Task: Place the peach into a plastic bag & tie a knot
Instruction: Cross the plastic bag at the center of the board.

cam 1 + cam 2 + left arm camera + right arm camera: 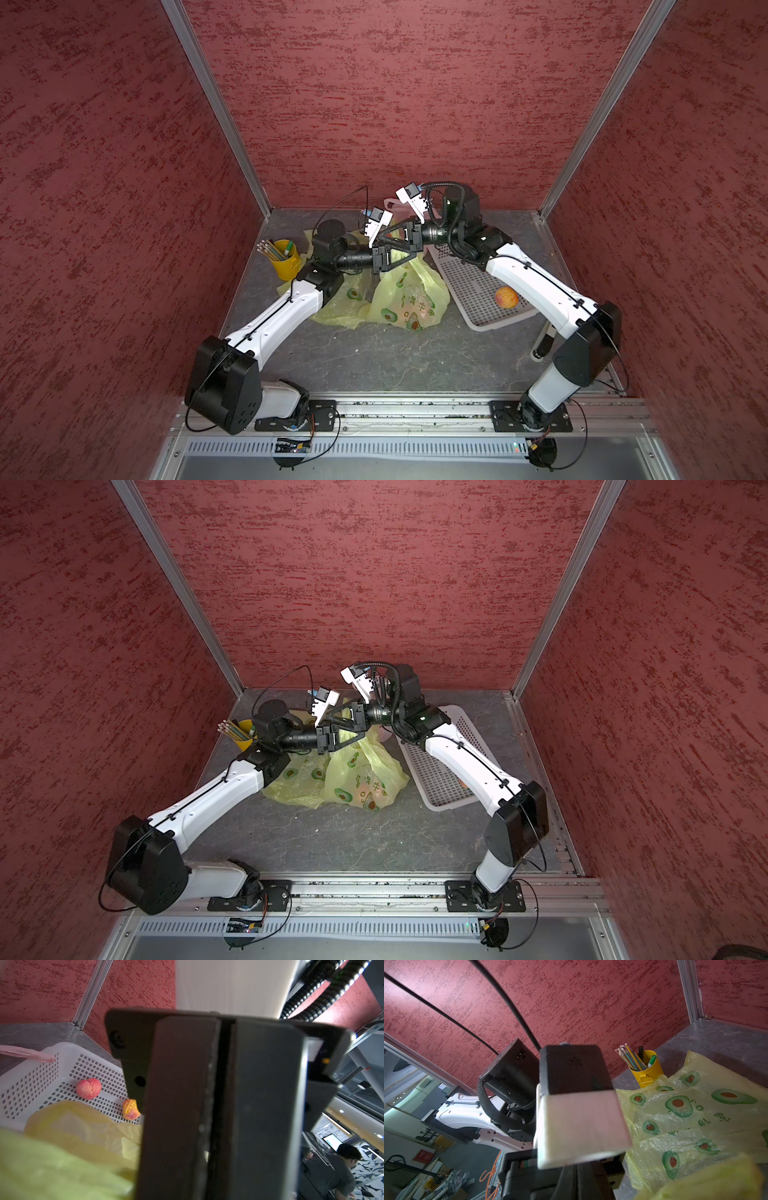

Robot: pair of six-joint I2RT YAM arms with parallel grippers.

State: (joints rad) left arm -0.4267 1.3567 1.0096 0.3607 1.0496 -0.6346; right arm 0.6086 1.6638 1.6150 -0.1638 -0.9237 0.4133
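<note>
STEP: knot-tying, as judged | left claw (225,1028) pinched shut, apparently on the plastic bag (399,299) top; right claw (379,244) closed, its catch hidden | peach (406,312) faint through film, low in bag on counter (374,361) | ADVICE: pull handles taut, cross them high; avoid dragging bag against basket (478,286)

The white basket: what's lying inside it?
A pink peach and a yellow-orange peach lie in the white basket. The yellow bag covers part of it, so anything there is hidden.
</note>
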